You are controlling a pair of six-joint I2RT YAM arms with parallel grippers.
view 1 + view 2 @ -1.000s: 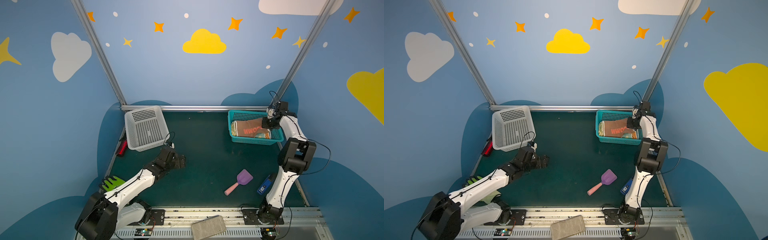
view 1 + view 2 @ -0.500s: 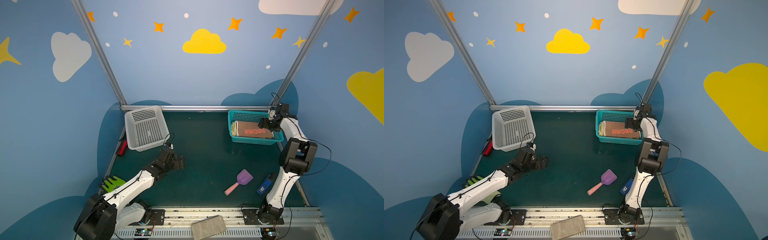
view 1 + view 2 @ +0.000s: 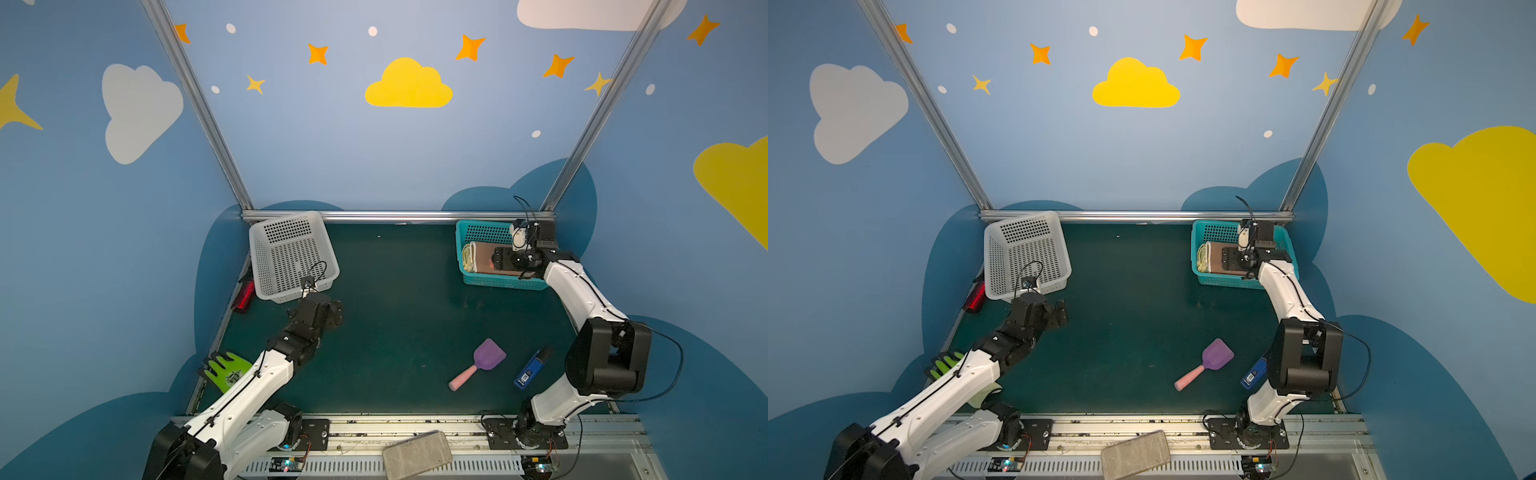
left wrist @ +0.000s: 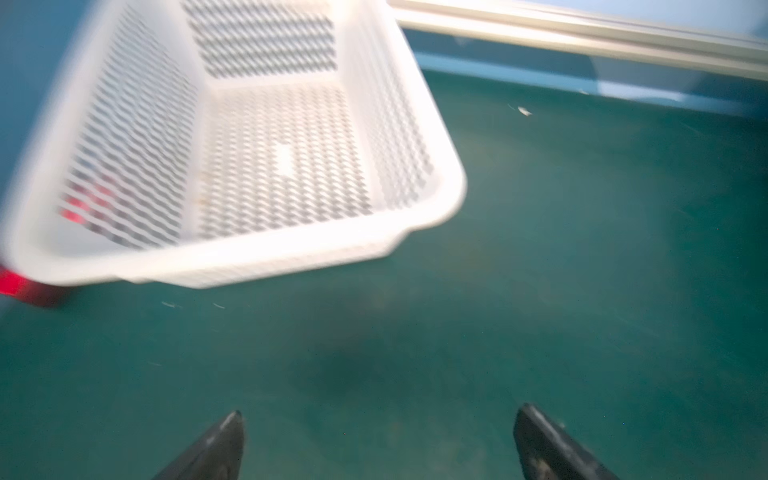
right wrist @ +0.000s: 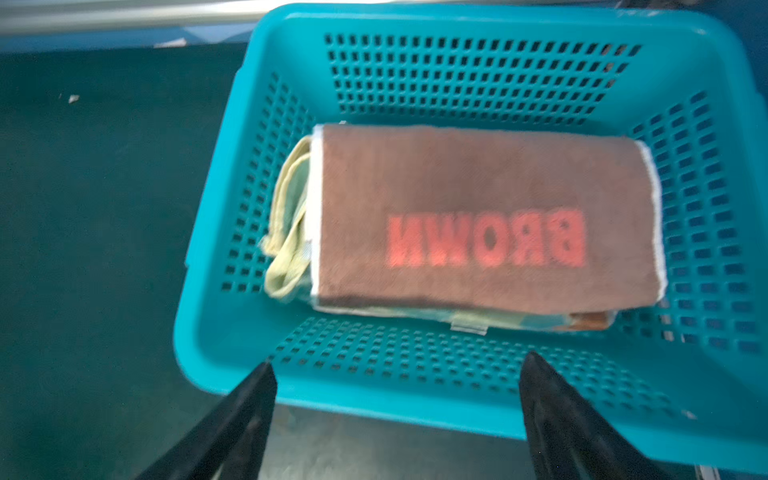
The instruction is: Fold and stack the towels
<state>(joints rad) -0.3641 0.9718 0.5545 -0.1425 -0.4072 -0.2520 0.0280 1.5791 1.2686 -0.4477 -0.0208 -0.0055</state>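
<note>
A folded brown towel [image 5: 486,216] with red lettering lies flat on top of the stack in the teal basket [image 5: 415,399]. A pale yellow towel [image 5: 286,232] sticks out from under it at one end. In both top views the stack [image 3: 482,259] [image 3: 1214,259] sits at the back right, partly hidden by my right gripper [image 3: 498,258]. That gripper [image 5: 399,360] hangs open over the basket's wall, nothing between its fingers. My left gripper [image 4: 381,410] [image 3: 332,309] is open and empty above the green mat, just in front of the white basket [image 3: 291,257].
The white basket [image 4: 249,257] holds nothing. A red object [image 3: 245,293] lies beside it at the mat's left edge. A lime-green glove [image 3: 226,370] lies front left. A purple scoop [image 3: 480,368] and a blue object [image 3: 530,370] lie front right. A grey block [image 3: 417,455] rests on the front rail.
My right gripper has opened and let go of the brown towel, which went from tilted up to flat in the teal basket. My left gripper has drifted a little to the left.
</note>
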